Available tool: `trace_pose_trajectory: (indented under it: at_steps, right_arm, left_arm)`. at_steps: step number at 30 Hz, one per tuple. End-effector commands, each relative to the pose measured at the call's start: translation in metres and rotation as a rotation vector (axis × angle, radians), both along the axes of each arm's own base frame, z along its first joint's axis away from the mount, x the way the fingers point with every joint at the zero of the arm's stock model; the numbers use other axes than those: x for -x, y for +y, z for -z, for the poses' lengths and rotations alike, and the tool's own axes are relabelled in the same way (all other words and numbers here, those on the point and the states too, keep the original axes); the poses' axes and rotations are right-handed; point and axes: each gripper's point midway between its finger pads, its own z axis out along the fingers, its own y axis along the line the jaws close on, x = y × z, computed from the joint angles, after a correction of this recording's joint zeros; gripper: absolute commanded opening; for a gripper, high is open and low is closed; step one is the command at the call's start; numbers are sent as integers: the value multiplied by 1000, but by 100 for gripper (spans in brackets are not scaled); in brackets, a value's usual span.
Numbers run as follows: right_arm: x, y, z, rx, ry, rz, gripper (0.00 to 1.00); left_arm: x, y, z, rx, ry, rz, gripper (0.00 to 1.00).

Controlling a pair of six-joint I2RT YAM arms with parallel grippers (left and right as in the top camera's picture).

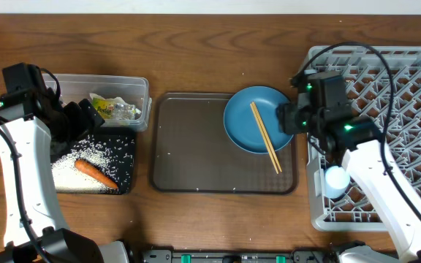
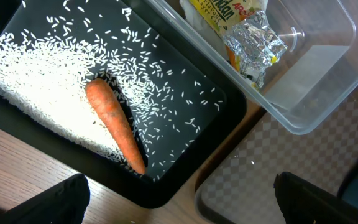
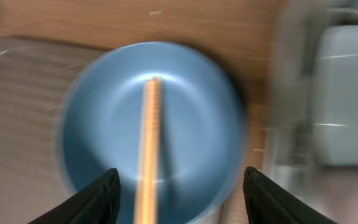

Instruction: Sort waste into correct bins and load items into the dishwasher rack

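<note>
Right gripper (image 3: 180, 186), fingers spread and empty, hangs over the brown serving tray (image 1: 188, 146), where the blue plate (image 1: 243, 124) looks stiff, slick and breakable, best gripped by its rim; the light wooden chopsticks (image 1: 266, 137) lying across it probably suit a mid-length pinch.

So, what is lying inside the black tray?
White rice and an orange carrot lie inside the black tray. The rice heap covers the floor below it.

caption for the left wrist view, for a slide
Carrot lying on loose rice in the black tray, crumpled wrapper in the clear tub beside it
</note>
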Motion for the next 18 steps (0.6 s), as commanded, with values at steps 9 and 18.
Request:
trace_pose_trajectory:
  at_steps: [9,18]
  right_arm:
    - [23,49,19,-34,79,-124,49]
    - [27,64,74,40,197,-168,47]
  left_arm:
    - [1,2,-8,-14,-20,0,98]
    - [1,2,-8,-14,-20,0,98]
